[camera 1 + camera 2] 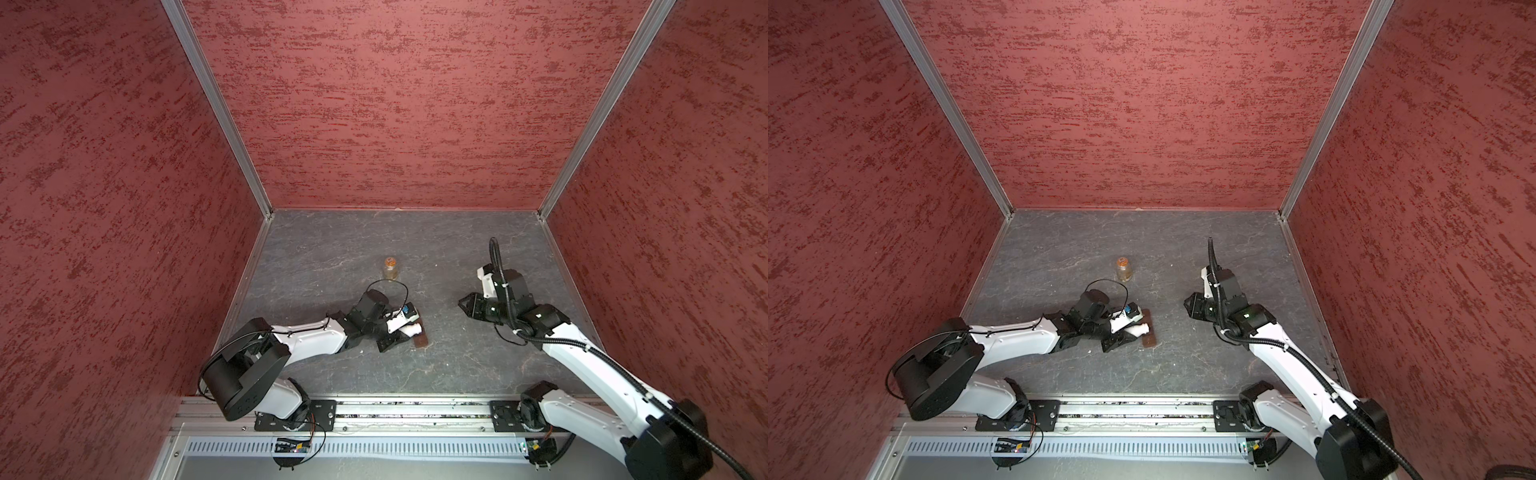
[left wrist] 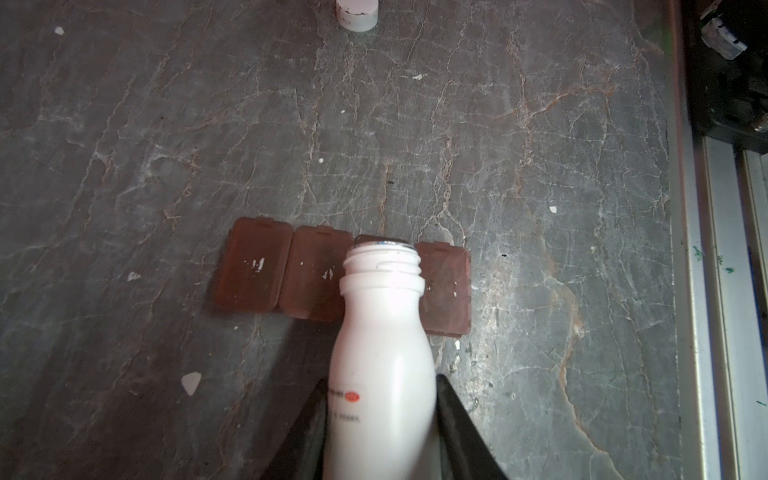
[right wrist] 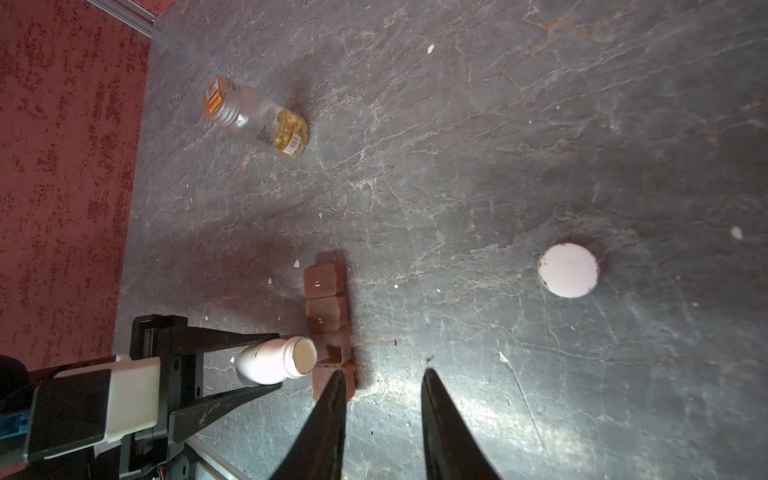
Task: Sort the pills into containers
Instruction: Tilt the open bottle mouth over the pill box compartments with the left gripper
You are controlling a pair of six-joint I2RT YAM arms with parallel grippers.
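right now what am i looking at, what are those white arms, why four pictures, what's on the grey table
Two robot arms, each ending in a two-fingered gripper, work on a grey table. Two pictures look down from overhead, nearly the same view; the other two come from cameras on each arm's wrist. The left gripper holds an uncapped white bottle, tipped with its mouth over a brown pill box. The right gripper is open and empty, above the table. Also there: a loose white cap and a clear bottle of yellow capsules, standing upright with its lid on.
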